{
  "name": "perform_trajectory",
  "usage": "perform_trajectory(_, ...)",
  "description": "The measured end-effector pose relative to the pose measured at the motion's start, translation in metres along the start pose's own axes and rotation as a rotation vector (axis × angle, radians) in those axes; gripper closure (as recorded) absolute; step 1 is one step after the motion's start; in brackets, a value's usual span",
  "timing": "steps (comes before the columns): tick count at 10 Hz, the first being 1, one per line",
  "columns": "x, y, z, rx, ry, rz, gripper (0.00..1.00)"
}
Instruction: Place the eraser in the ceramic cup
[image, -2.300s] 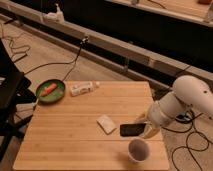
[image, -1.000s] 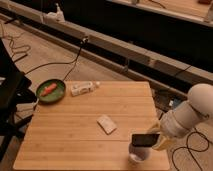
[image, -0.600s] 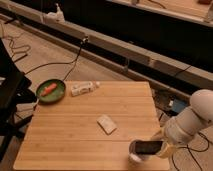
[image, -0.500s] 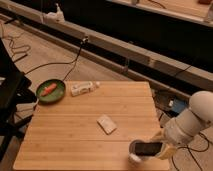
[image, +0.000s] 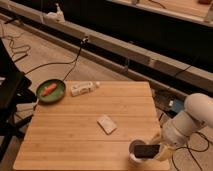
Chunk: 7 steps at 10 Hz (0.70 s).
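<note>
Arm: the white arm comes in from the right side and bends down low to the table's (image: 75, 135) near right corner.
Gripper: the gripper (image: 161, 150) is just beside the ceramic cup (image: 136, 152), on its right, and it is letting go of one end of the eraser (image: 147, 150).
Eraser: flat and black, it lies level right over the top of the cup.
Cup: white and round; the eraser covers most of its dark inside.
Hard to see: the fingers are a pale blur behind the eraser.
Other things: a pale block (image: 106, 124) in the middle, a green pan (image: 51, 91) with an orange thing (image: 49, 89) far left, a white bottle (image: 83, 88) near it.
</note>
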<state>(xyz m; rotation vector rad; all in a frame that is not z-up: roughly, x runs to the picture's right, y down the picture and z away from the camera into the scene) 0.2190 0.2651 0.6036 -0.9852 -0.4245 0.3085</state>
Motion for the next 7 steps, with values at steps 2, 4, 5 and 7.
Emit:
perform_trajectory(2, -0.002, -0.009, 0.006, -0.004, -0.004, -0.004, 0.24)
perform_trajectory(4, -0.004, -0.015, 0.006, -0.001, -0.002, -0.012, 0.24)
perform_trajectory(5, -0.006, -0.016, 0.006, 0.000, -0.003, -0.015, 0.24)
perform_trajectory(7, -0.015, -0.020, 0.002, 0.012, -0.016, -0.029, 0.24)
